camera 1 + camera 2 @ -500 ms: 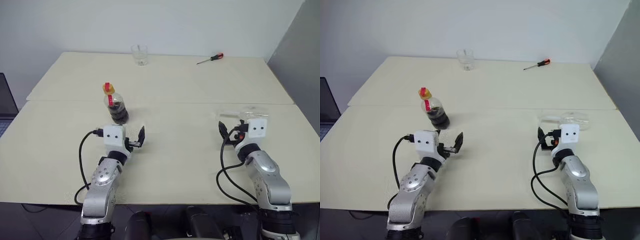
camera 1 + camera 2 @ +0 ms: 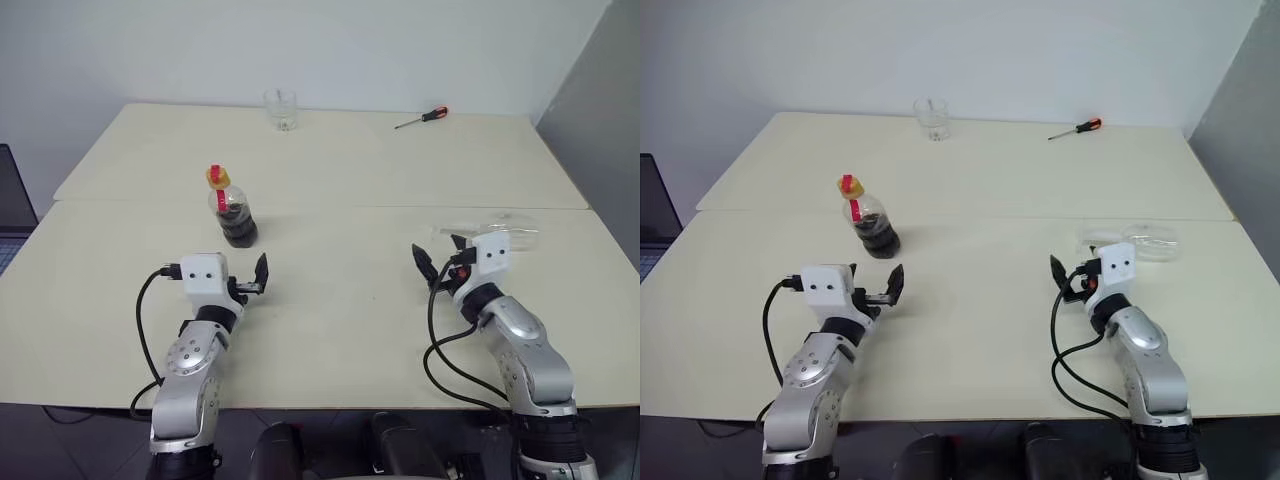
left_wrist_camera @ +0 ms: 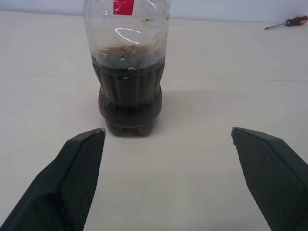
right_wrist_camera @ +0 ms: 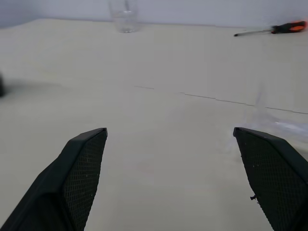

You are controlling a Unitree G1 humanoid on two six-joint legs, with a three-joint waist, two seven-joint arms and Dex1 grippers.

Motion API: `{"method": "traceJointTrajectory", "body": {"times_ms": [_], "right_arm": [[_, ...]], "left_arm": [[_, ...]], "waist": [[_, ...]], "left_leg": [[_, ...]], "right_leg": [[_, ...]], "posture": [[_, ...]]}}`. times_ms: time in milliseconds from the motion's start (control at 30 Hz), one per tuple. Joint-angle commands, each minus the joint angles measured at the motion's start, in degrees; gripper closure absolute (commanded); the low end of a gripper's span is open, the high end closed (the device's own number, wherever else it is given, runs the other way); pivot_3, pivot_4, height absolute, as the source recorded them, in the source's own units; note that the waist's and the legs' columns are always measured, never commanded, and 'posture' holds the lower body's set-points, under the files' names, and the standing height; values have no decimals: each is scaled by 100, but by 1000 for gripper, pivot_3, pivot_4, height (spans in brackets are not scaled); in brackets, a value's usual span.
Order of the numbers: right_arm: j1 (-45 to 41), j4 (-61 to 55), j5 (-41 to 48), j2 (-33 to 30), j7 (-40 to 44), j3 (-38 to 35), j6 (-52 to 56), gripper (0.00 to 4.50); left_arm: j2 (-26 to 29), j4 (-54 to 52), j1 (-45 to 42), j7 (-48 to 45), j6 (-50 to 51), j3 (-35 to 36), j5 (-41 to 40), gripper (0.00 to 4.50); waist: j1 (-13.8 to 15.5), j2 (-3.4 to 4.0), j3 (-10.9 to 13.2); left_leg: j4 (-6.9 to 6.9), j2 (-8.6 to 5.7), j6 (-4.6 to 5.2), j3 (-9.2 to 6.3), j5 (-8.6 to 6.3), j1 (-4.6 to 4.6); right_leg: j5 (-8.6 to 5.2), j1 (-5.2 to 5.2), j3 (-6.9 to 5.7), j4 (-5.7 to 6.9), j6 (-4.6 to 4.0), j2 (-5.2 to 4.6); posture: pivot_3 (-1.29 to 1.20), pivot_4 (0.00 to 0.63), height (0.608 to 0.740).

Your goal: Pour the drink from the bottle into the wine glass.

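Observation:
The bottle (image 2: 232,212) stands upright on the cream table (image 2: 340,300), left of centre, with a yellow cap and a red tag. The dark drink (image 3: 129,103) fills its lower half. My left gripper (image 2: 252,280) is open and empty, a short way in front of the bottle and not touching it. The wine glass (image 2: 1137,243) lies on its side near the table's right edge. My right gripper (image 2: 436,260) is open and empty just left of the glass, pointing towards the table's middle.
A short clear tumbler (image 2: 280,108) stands at the far edge, with a red-handled screwdriver (image 2: 424,116) to its right. A seam (image 2: 400,207) runs across the table between two boards. A dark laptop edge (image 2: 12,200) shows at far left.
Both hands have shifted left. The left gripper now sits more squarely in front of the bottle. The right gripper has swung away from the wine glass. Both stay open.

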Motion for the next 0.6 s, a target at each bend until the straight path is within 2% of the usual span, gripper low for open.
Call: {"method": "traceJointTrajectory", "body": {"times_ms": [33,233,600], "right_arm": [[-45,-411,123,-235,548,307,-7,0],[-186,-451,29,-644,1177,828,88,0],[-193,-496,23,-615,1279,1091,141,0]], "left_arm": [[-7,244,-361,332,-247,6,304,38],[-22,757,-950,456,-505,92,303,38],[192,1900,-1750,513,-950,311,335,38]], "waist": [[12,0,0],[36,-2,0],[93,-3,1]], "left_leg": [[1,0,0,-6,0,-1],[3,-1,0,-26,0,-6],[5,0,-1,-34,1,-9]], "right_leg": [[0,2,-9,0,-1,-1],[-1,6,-30,0,-3,-1],[-2,7,-39,2,-5,0]], "posture": [[0,150,740],[0,150,740],[0,150,740]]}}
